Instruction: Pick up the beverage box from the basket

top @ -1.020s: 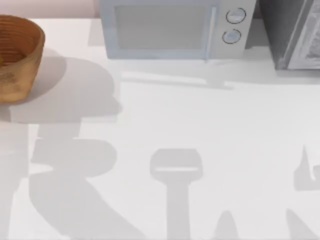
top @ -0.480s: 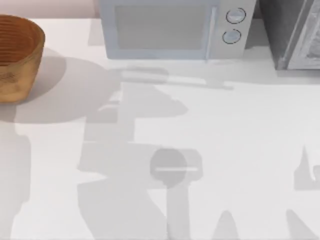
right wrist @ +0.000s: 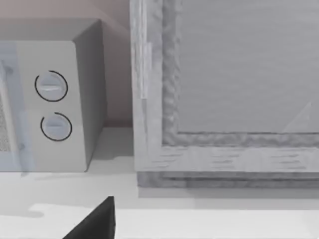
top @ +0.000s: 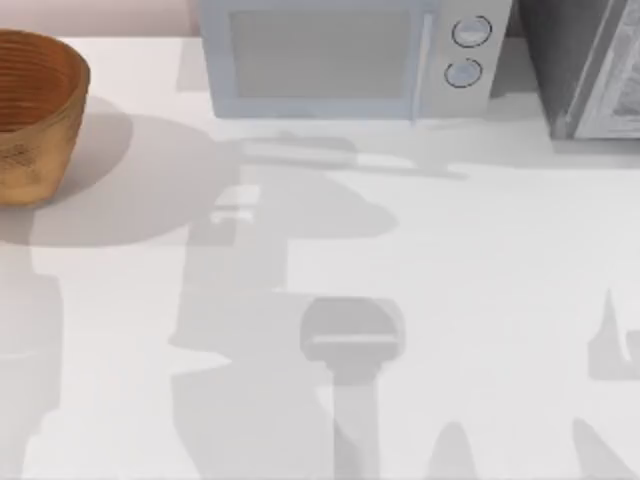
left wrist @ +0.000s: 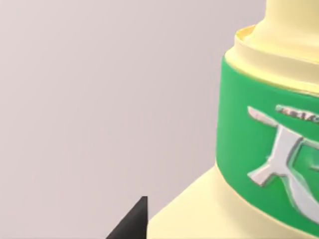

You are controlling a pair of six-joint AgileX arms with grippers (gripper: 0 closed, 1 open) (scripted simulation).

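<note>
Top view: the basket (top: 35, 110) sits at the upper left of the frame on the white table (top: 480, 260), its ribbed wicker rings orange-brown inside and its outer wall tan; no carton is visible in the part of its bowl that the frame takes in. Beside it, along the upper edge, stand a pale boxy microwave (top: 345, 60) with two round dials, and, at the upper right, a grey panelled cabinet (top: 585, 65). Soft arm shadows cross the middle of the table. Left wrist view: the beverage box (left wrist: 269, 149) occupies the right of the frame, very close to the lens and backed by a plain wall, so I judge it lifted clear of the basket in my left pincer (left wrist: 132, 224), of which one dark fingertip shows at the lower edge. I take the pincer to be closed on the box, though the contact itself is hidden. The box is smooth and glossy, cream-yellow with a stepped neck and a green band bearing raised silver lettering. Right wrist view: my right pincer (right wrist: 94, 221), parked facing the microwave and cabinet, shows one dark fingertip, and I cannot tell its state. As I judge it, the pick is essentially done.
</note>
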